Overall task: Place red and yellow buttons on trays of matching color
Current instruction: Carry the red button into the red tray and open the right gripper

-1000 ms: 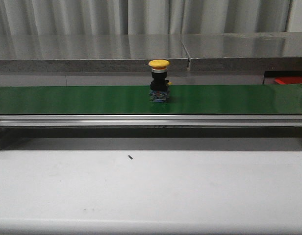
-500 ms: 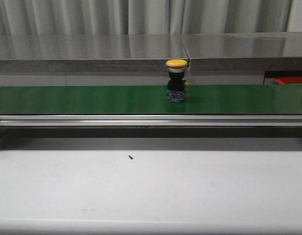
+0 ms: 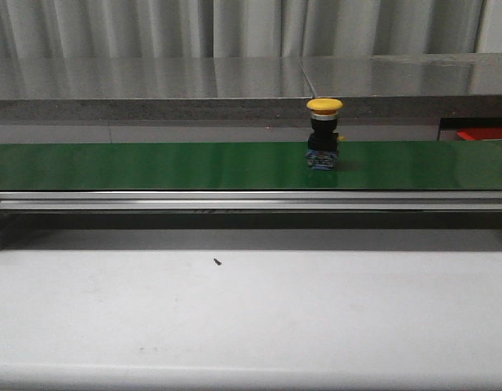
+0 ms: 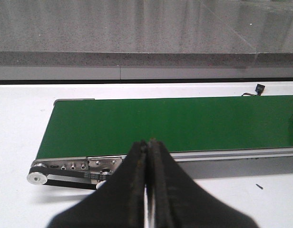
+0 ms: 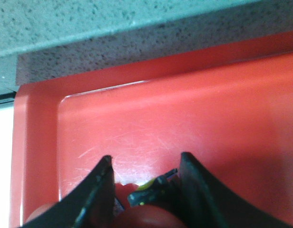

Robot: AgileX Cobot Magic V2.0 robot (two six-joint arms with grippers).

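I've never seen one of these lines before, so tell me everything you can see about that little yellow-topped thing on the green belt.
The yellow button is a push switch: a domed yellow cap that looks like plastic, a silvery collar under it, a black body, and a blue base block. It stands upright on the green conveyor belt, right of the middle in the front view. Only the belt touches it; no gripper is near it there.

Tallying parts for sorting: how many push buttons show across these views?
3: a yellow button upright on the green conveyor belt, a partly hidden red button between the right gripper fingers over the red tray, and another red button partly hidden in that tray.
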